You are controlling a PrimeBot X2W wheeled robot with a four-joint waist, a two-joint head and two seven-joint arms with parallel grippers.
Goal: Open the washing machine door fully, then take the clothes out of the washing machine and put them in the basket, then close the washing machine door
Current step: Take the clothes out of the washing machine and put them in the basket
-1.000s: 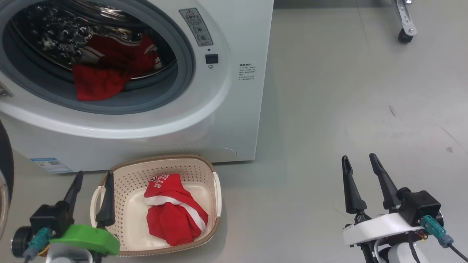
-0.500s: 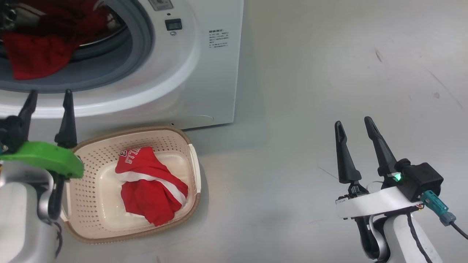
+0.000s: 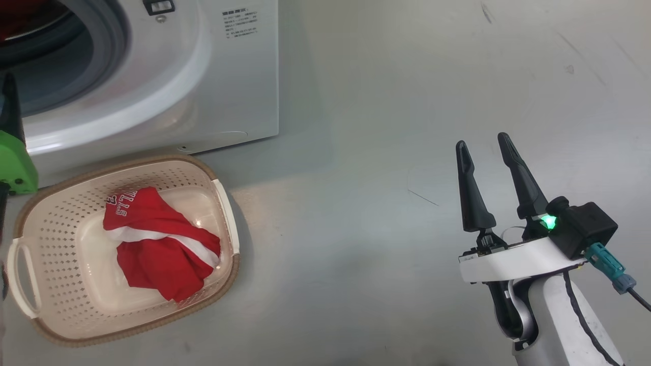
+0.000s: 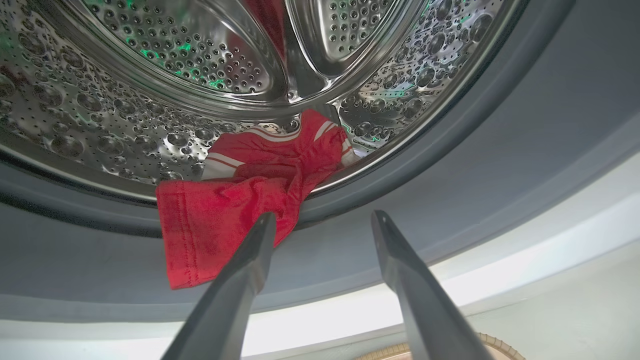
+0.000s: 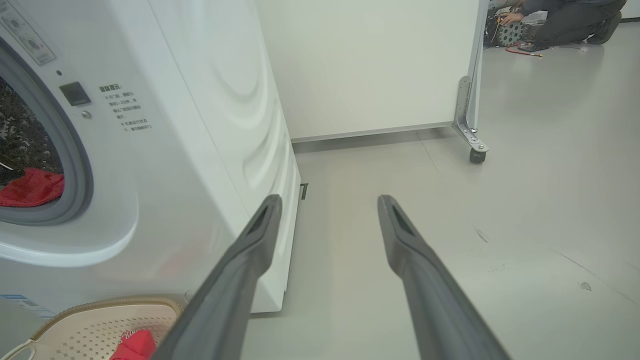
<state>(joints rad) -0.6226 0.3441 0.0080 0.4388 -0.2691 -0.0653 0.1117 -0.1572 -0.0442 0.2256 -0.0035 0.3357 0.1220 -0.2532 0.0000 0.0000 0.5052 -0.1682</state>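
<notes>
The left hand (image 4: 322, 215) has moved from beside the basket (image 3: 61, 218) to the mouth of the washing machine (image 3: 229, 91), spread wide before red clothes (image 4: 225, 225) draped over its gasket (image 4: 525, 125). One jersey (image 3: 157, 244) lies in the basket; I'd say this piece and shutting the door remain.

That perforated steel drum (image 4: 100, 115) is mirror-shiny, while the grey rubber gasket (image 4: 500, 150) looks matt. The red garment (image 4: 215, 230) is soft cloth. The cream basket (image 3: 56, 213) is smooth plastic with a woven-look brown rim.
</notes>
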